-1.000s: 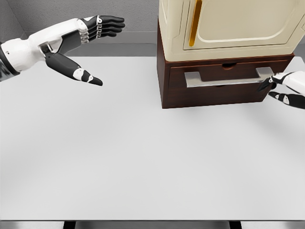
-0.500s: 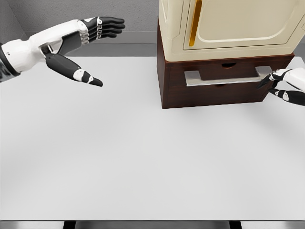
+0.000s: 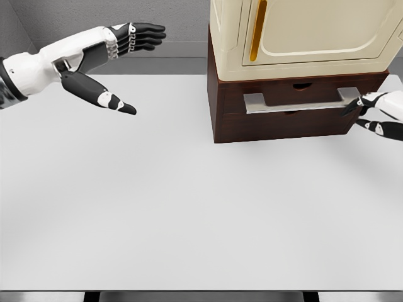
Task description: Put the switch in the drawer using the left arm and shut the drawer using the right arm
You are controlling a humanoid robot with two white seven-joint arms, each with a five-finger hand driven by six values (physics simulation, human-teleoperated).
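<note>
My right hand point(image 3: 376, 113), fingers loose, is at the handle of the drawer; the drawer point(image 3: 286, 108) is closed. My left hand point(image 3: 113, 56) hangs open, empty.

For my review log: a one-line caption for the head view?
Right hand at the handle of the closed drawer; left hand open above the table.
</note>
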